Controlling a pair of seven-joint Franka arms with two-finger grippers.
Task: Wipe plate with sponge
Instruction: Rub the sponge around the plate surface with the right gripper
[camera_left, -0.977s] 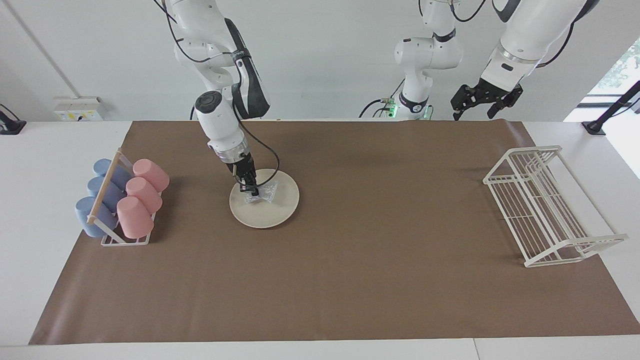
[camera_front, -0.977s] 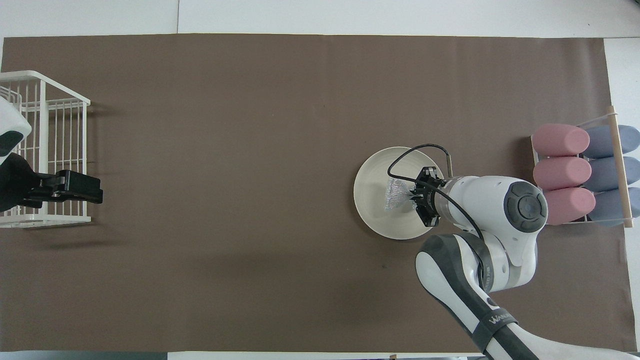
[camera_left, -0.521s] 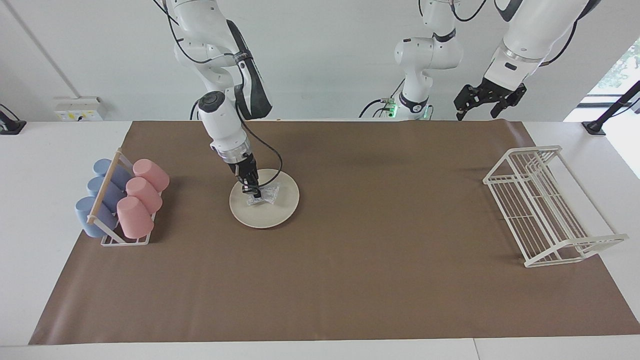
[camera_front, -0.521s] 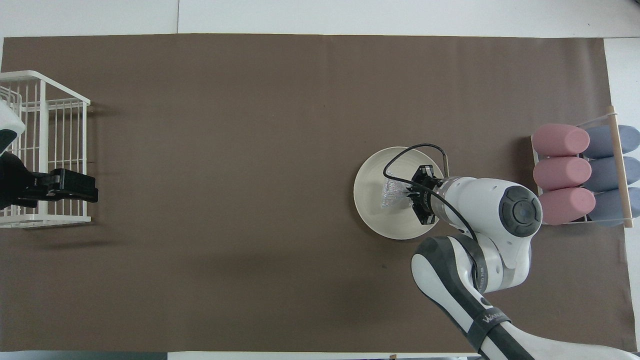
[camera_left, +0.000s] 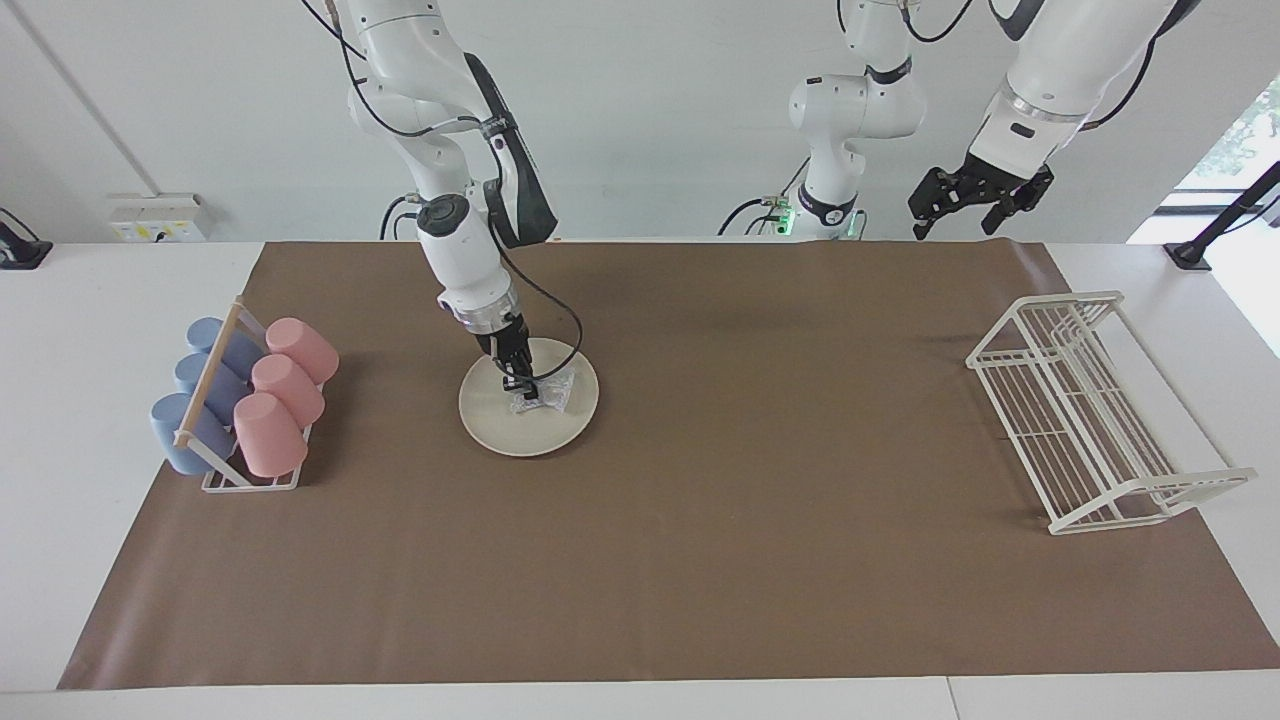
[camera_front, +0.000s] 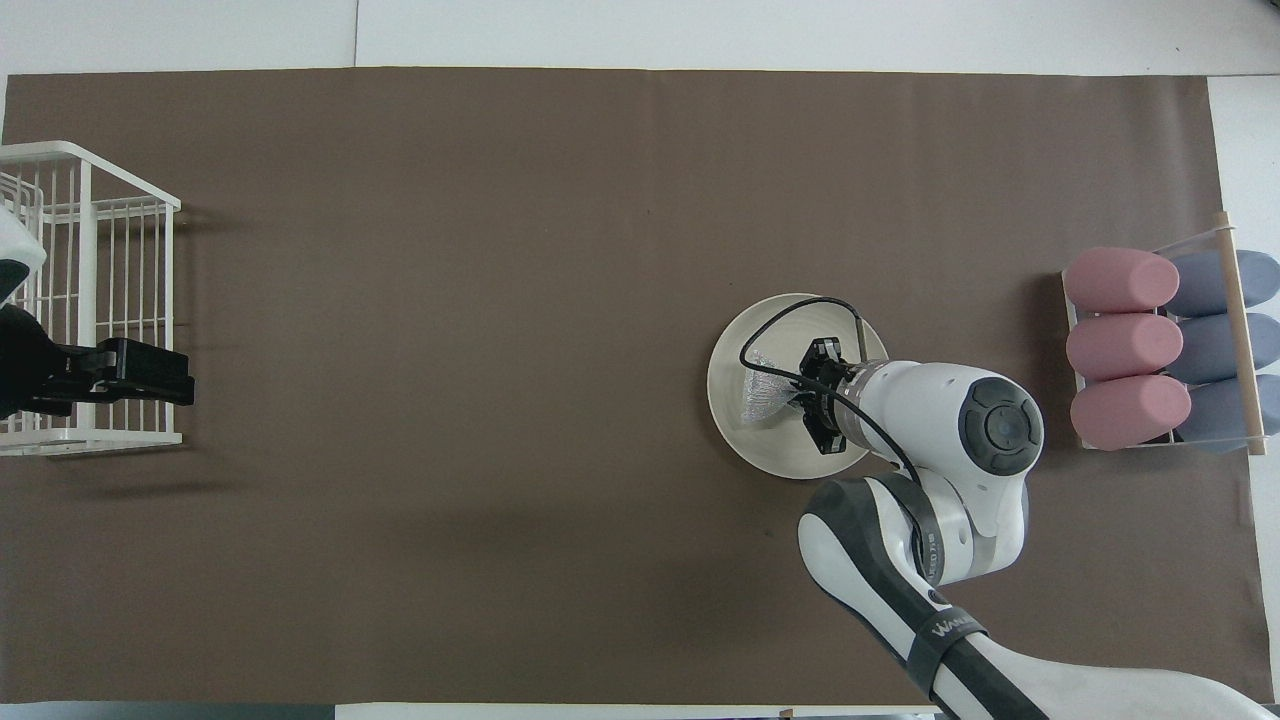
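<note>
While right claw (camera_left: 517, 384), clamped on sponge (camera_left: 545, 391), is pressing it onto plate (camera_left: 528, 432), wiping appears under way, unfinished; left claw (camera_left: 975, 198), fingers apart, is waiting above desk edge.

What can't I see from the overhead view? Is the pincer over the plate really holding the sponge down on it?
Observer: Yes. The facing view shows the right pincer shut on the sponge, which rests on the plate.
Operator: And the black pincer by the rack, is it inside it?
Observer: No. The left pincer hangs open, high in the air, well above the rack; that arm waits.
</note>
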